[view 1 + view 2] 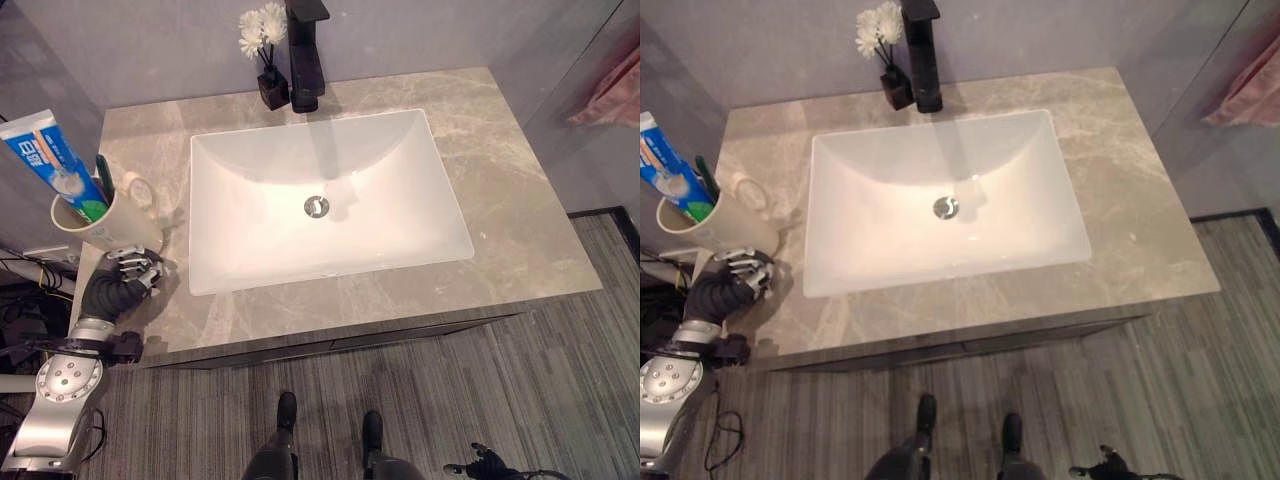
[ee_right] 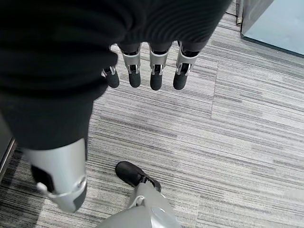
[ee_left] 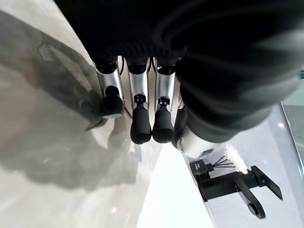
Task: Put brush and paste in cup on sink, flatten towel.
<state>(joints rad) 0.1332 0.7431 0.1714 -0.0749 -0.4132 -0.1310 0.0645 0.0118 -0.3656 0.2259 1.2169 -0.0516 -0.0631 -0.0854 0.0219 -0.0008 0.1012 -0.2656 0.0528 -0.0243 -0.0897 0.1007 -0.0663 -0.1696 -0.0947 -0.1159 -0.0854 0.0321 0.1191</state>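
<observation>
So: cup (image 1: pixel 105 225) stands upright at the table's (image 1: pixel 520 200) left edge, just left of the sink basin (image 1: pixel 325 200). Toothpaste tube (image 1: pixel 50 160) sits in it nozzle end down, long axis tilted up and away to the left; the green toothbrush (image 1: pixel 103 172) stands beside it in the same cup, near upright. Left hand (image 1: pixel 133 270) is at the front-left corner of the table just in front of the cup — fingers (image 3: pixel 140 124) together, reaching out nearly level, holding nothing, tips close above the marble. Right hand (image 2: pixel 142 71) hangs low over the grey floor (image 2: pixel 247 142), fingers loose and apart, empty. Black faucet (image 1: pixel 307 55) and a small vase of white flowers (image 1: pixel 266 45) stand at the back edge behind the basin. Wide bare marble right of the basin; a pink cloth (image 1: pixel 615 90) hangs at the far right, off the table.
</observation>
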